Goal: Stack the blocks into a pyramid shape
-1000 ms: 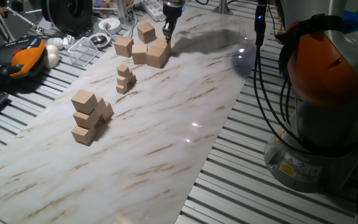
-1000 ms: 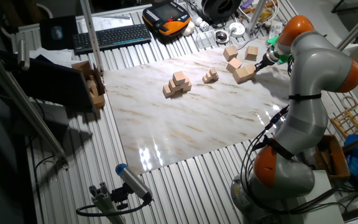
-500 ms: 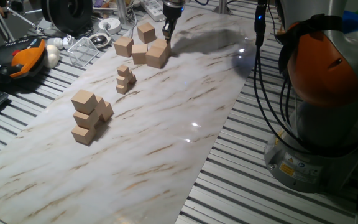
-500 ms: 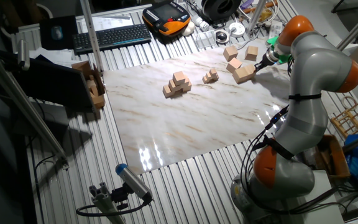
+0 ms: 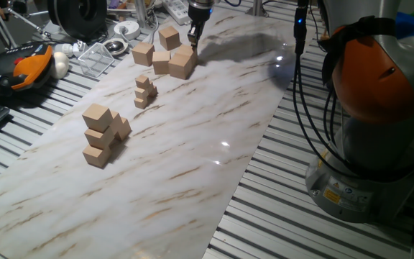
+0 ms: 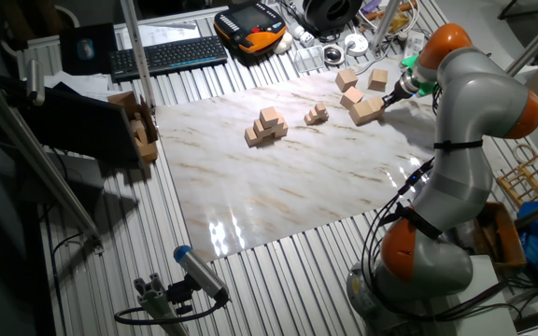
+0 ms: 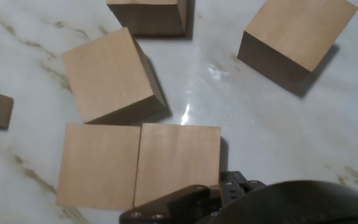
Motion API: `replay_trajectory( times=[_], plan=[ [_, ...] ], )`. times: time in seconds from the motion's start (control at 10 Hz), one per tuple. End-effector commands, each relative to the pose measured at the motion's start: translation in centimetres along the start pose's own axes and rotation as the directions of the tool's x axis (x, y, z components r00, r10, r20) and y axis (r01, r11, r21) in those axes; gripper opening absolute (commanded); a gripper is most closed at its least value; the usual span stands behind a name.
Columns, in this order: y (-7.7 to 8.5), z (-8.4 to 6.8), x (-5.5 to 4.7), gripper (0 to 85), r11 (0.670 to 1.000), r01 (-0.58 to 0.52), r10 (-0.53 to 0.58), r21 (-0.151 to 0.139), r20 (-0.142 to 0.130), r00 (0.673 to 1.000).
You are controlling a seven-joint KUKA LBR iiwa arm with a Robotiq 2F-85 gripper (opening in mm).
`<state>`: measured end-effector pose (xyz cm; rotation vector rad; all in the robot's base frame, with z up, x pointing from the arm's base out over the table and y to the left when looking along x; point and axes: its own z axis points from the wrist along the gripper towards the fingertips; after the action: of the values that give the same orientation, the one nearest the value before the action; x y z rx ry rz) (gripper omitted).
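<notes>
I see five blocks [image 5: 182, 62] loose at the far end of the marble table [image 5: 214, 144], two touching side by side. My gripper [image 5: 193, 39] sits low just beside them; I can't tell its jaw state.

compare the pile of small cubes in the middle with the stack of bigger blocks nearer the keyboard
The small-cube pile is made of much smaller cubes than the bigger-block stack. The pile stands lower; the stack rises higher, with a single cube on top. The pile sits nearer the end effector. Both are plain tan wood on the marble board.
</notes>
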<state>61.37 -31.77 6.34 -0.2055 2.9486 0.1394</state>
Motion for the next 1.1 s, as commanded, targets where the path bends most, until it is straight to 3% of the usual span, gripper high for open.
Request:
replay_trajectory(
  times=[0.0,0.3,1.0],
  plan=[
    [0.04,0.08,0.05,0.0,1.000,-0.009,0.009,-0.005,0.000,1.000],
    [0.17,0.19,0.20,0.0,0.999,-0.047,0.046,-0.020,-0.012,0.999],
    [0.27,0.15,0.19,0.0,0.999,-0.050,0.049,-0.020,-0.017,0.999]
  ],
)
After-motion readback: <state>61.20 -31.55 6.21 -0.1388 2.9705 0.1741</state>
